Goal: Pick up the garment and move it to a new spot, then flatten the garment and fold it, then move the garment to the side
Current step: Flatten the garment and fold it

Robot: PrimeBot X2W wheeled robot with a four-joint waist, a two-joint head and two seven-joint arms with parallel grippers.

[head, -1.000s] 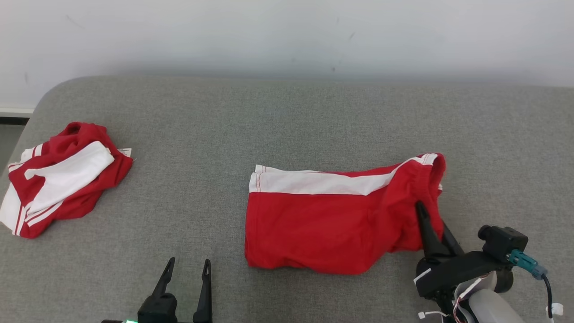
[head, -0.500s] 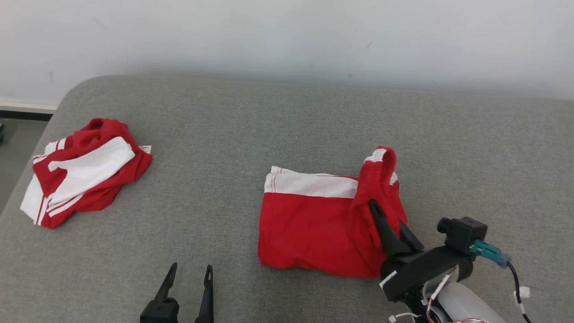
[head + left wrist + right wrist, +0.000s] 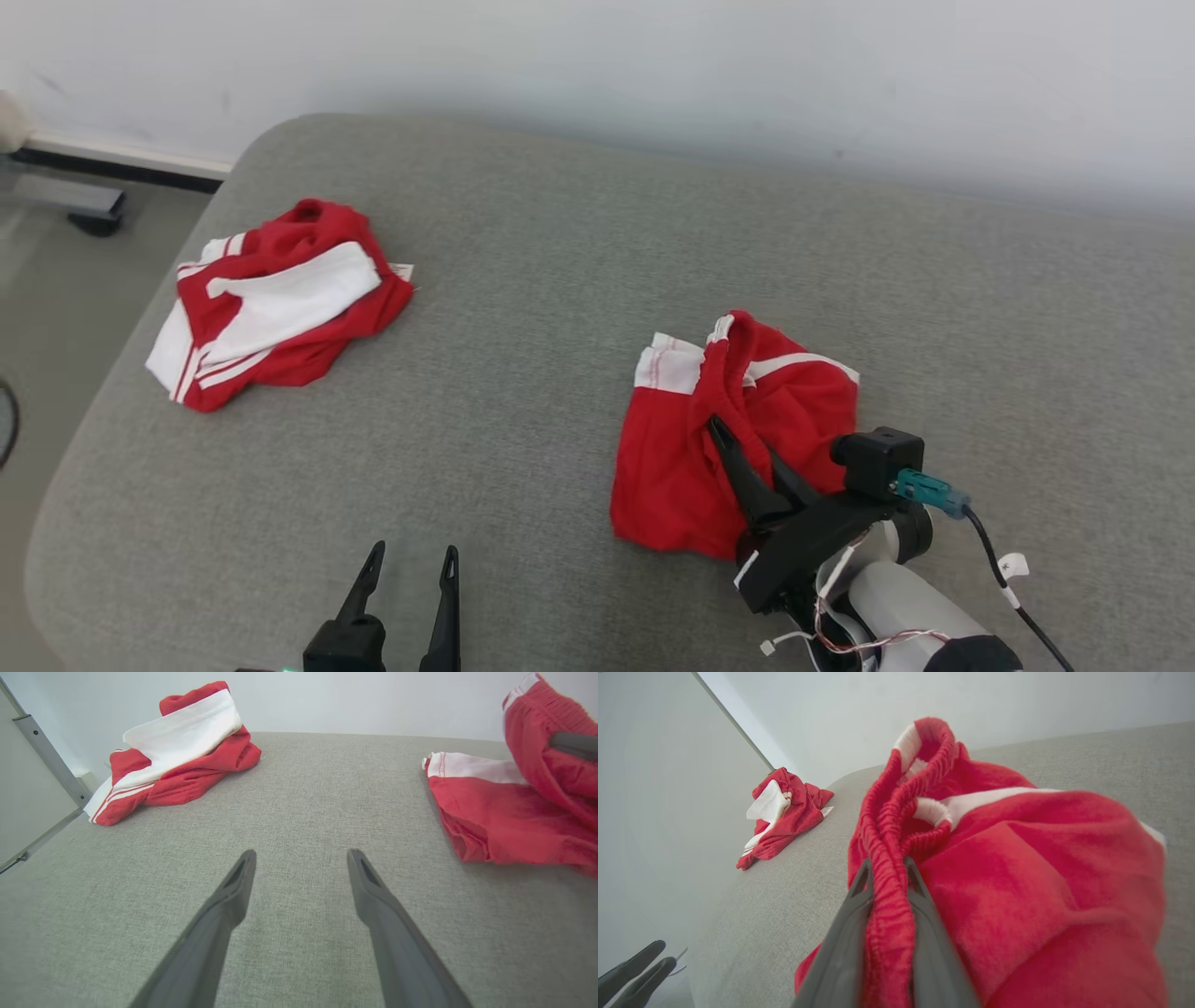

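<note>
- Right of centre in the lower half of the head view, the right gripper is clamped on the garment; its two dark fingers close on a bunched strip of red elastic waistband, which the right wrist view shows squeezed between them
- the garment, red shorts with a white band, lies in the middle right of the frame; the held waistband edge is raised and turned over the rest, which rests crumpled on the grey padded surface; a white hem shows at the garment's upper left
- a small black camera with a teal plug sits on the right arm, just right of the fingers
- at the bottom edge, left of centre, the left gripper has its fingers spread apart; they hold nothing and point up the frame over bare grey cloth, well apart from the garment
- in the upper left of the frame, a second red and white garment lies in a loose heap near the surface's rounded corner
- a pale wall runs across the top
</note>
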